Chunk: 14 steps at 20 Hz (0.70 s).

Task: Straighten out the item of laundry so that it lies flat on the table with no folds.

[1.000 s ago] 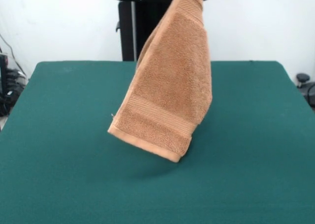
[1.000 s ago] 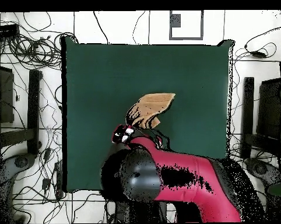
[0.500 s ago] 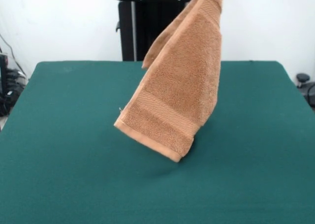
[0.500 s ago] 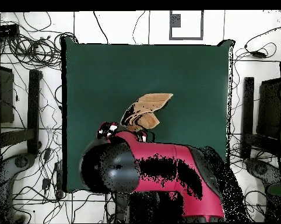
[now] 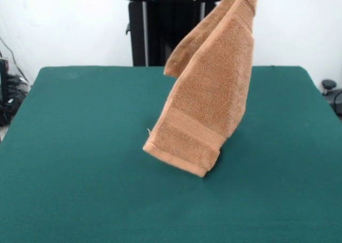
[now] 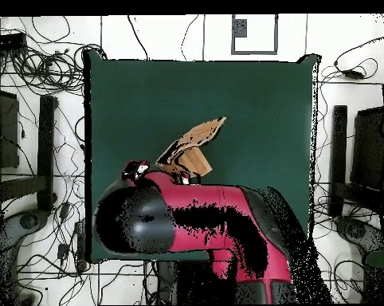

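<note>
The towel (image 5: 208,99) hangs in the air above the middle of the green desk (image 5: 80,173), its top running out of the front view's upper edge. It hangs folded over itself, with the banded bottom hem tilted and its lowest corner just above the desk or barely touching it. In the overhead view the red and black arm (image 6: 195,227) covers the towel's (image 6: 193,143) upper end. The jaws are clenched on the towel.

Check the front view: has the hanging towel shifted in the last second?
Yes. The towel has swung toward the picture's right: its top now hangs right of the black pedestal instead of in front of it, and its lower corner sits further right over the table.
</note>
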Tool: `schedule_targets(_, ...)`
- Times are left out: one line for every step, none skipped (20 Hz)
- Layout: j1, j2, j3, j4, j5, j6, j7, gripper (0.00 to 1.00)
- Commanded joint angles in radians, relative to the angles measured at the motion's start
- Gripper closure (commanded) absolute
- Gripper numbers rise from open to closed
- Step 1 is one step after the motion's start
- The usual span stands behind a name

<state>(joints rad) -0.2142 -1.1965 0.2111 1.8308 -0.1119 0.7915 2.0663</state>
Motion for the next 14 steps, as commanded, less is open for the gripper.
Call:
schedule_targets(0.034, 0.076, 0.010, -0.042, -0.012, 0.098, 0.098, 1.00)
schedule_targets(0.035, 0.077, 0.009, -0.043, -0.011, 0.100, 0.097, 1.00)
schedule_targets(0.035, 0.077, 0.008, -0.043, -0.011, 0.100, 0.094, 1.00)
schedule_targets(0.034, 0.076, 0.008, -0.042, -0.009, 0.100, 0.089, 1.00)
schedule_targets(0.032, 0.075, 0.007, -0.041, -0.008, 0.100, 0.084, 1.00)
schedule_targets(0.032, 0.074, 0.006, -0.039, -0.007, 0.099, 0.080, 1.00)
schedule_targets(0.032, 0.076, 0.005, -0.041, -0.007, 0.098, 0.078, 1.00)
schedule_targets(0.033, 0.078, 0.003, -0.040, -0.009, 0.093, 0.080, 1.00)
schedule_targets(0.035, 0.082, 0.000, -0.040, -0.011, 0.088, 0.083, 1.00)
schedule_targets(0.037, 0.086, -0.003, -0.041, -0.012, 0.084, 0.089, 1.00)
schedule_targets(0.038, 0.096, -0.006, -0.047, -0.011, 0.083, 0.095, 1.00)
schedule_targets(0.039, 0.106, -0.008, -0.053, -0.010, 0.081, 0.100, 1.00)
schedule_targets(0.036, 0.125, -0.009, -0.064, -0.014, 0.073, 0.101, 1.00)
schedule_targets(0.033, 0.145, -0.011, -0.072, -0.015, 0.061, 0.101, 1.00)
